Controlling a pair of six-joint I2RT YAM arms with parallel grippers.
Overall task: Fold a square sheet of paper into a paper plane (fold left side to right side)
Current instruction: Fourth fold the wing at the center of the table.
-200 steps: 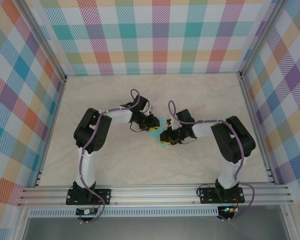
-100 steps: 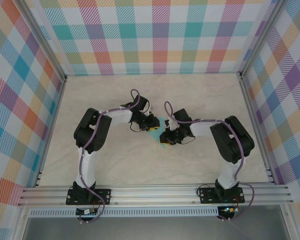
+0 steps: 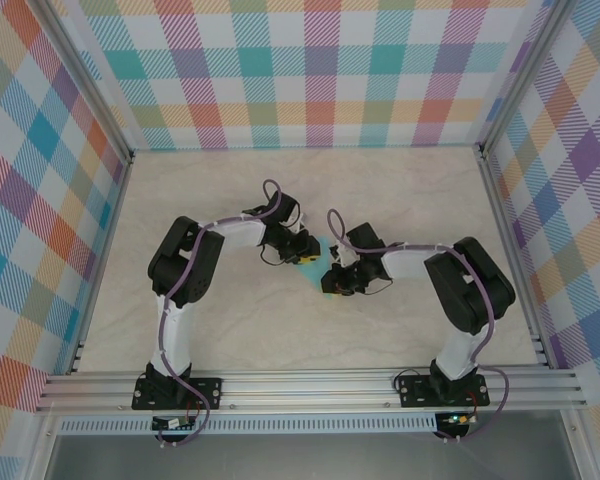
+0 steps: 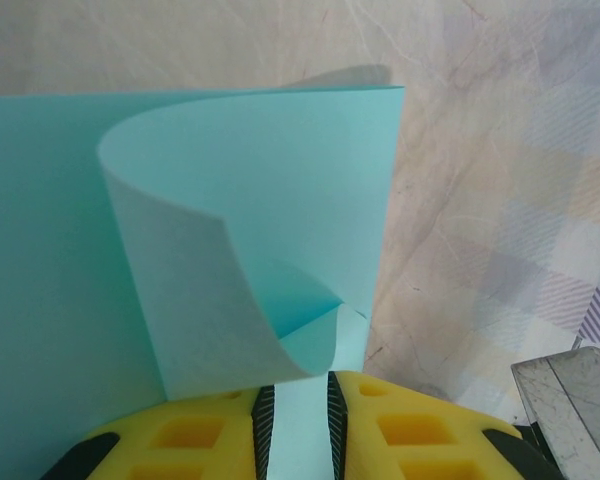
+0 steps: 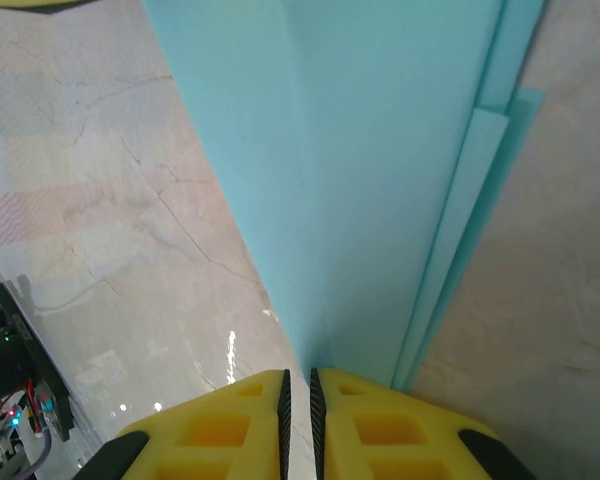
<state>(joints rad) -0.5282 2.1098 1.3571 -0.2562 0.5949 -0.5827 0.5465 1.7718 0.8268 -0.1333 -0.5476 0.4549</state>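
Observation:
The turquoise sheet of paper (image 3: 325, 246) lies mid-table between both grippers, folded into a narrow paper plane shape. In the left wrist view a flap (image 4: 190, 300) of the paper (image 4: 270, 170) curls up and over just ahead of my left gripper (image 4: 300, 425). Its jaws stand a little apart with flat paper showing in the gap. From above, the left gripper (image 3: 308, 257) sits at the paper's left edge. In the right wrist view the stacked layers (image 5: 380, 150) taper down towards my right gripper (image 5: 299, 405), which is slightly open at the paper's tip. The right gripper (image 3: 333, 283) sits at the paper's near end.
The pale marble tabletop (image 3: 230, 330) is bare around the arms. Plaid walls (image 3: 310, 70) and aluminium frame rails (image 3: 310, 385) bound the workspace. The two arms' wrists almost meet at the centre.
The right jaws have drawn closer together at the paper's tip, and the right wrist has shifted slightly. The left arm has stayed still.

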